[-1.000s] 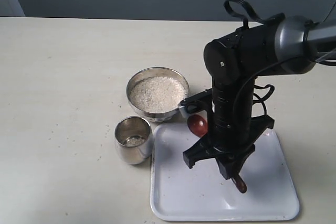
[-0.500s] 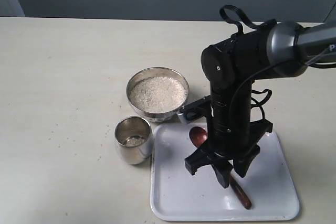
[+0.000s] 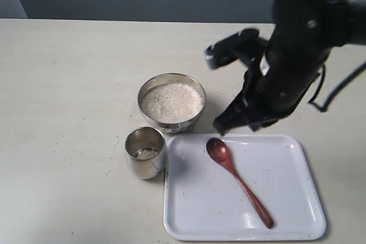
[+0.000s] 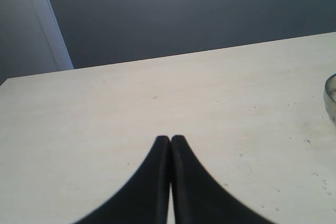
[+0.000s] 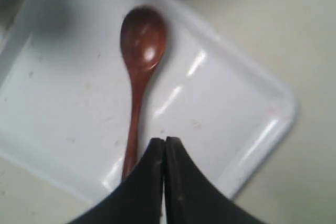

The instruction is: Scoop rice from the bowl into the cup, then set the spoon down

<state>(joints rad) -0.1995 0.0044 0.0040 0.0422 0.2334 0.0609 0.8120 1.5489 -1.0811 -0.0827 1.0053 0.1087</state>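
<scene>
The wooden spoon (image 3: 237,178) lies flat on the white tray (image 3: 291,210), its oval end toward the bowl (image 3: 147,112). That steel bowl holds a pale heap of rice (image 3: 171,101). In front of it stands the steel cup (image 3: 146,165) with a little rice (image 3: 146,154) at its bottom. My right gripper (image 3: 224,125) hangs above the tray's far edge, shut and empty; in the right wrist view it (image 5: 165,141) hovers over the spoon (image 5: 140,51) handle without touching it. My left gripper (image 4: 170,139) is shut over bare table, out of the exterior view.
The white tray (image 5: 231,93) fills the near right of the table, with a few stray grains on it. A steel rim (image 4: 331,98) shows at the edge of the left wrist view. Specks of rice dot the beige table (image 3: 68,84).
My right gripper let go of the spoon, which now rests on the tray, and the arm rose and moved back toward the far right.
</scene>
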